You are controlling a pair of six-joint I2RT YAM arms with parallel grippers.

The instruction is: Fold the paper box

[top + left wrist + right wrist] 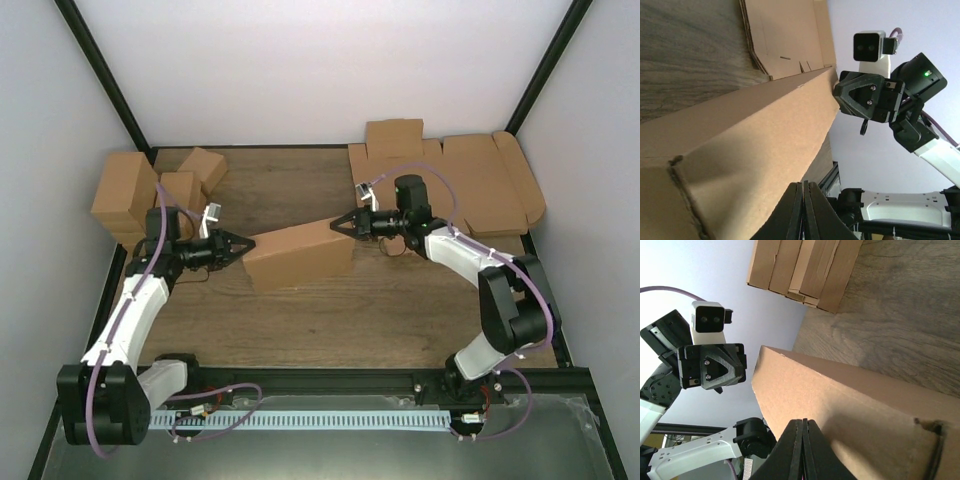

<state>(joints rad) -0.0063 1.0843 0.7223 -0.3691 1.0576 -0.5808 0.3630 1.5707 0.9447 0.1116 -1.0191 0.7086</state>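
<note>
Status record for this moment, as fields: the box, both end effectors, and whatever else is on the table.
paper box: folded into box form, mid-table, held up at a slant between the arms
left end effector: shut, tip at the box's left end
right end effector: shut, tip at the box's right end
grip: neither is clamped on the box; both press their tips firmly into its ends, holding it above the table
folded cartons: piled at the back left
flat cardboard sheets: lying at the back right
</note>
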